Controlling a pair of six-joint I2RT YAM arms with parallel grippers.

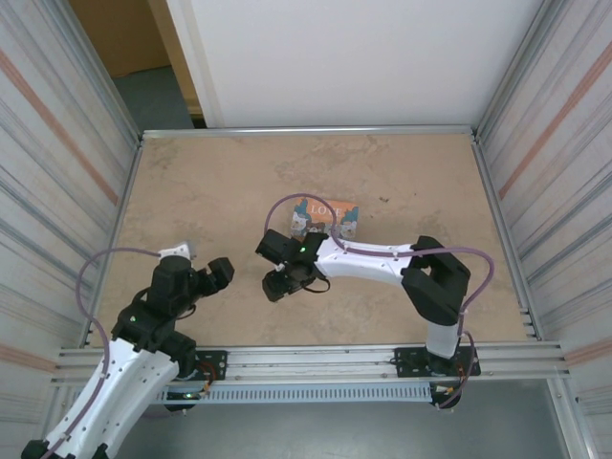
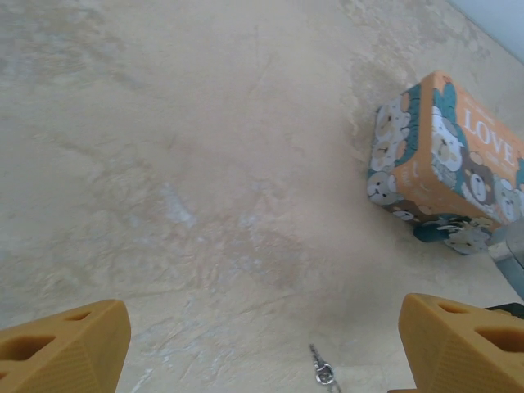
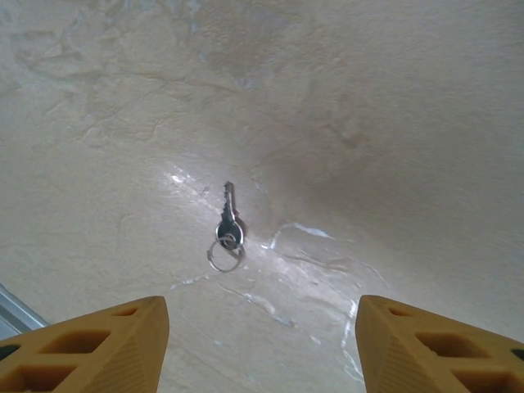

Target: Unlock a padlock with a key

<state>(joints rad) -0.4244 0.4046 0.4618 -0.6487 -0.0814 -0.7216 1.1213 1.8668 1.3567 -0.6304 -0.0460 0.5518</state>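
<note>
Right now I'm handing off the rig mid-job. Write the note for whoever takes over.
Left gripper: open, empty, above the table.
Right gripper: open, empty, with the key just ahead of it.
Key: lies flat on the table, not grasped.
Padlock: probably the small dark teal thing at the foot of the box; too small to be sure.
Done: nothing yet.
Left: grasp key, steady padlock, insert, turn.

Marbled beige desk (image 1: 210, 191), and there's a box (image 1: 326, 212) near its middle: orange and teal, cartoon bears on its sides, "LOVE" in white letters. Ribbed walls (image 1: 57, 143) left and right, white panel (image 1: 354, 57) at the far edge, metal rail (image 1: 316, 359) along the near one.
</note>
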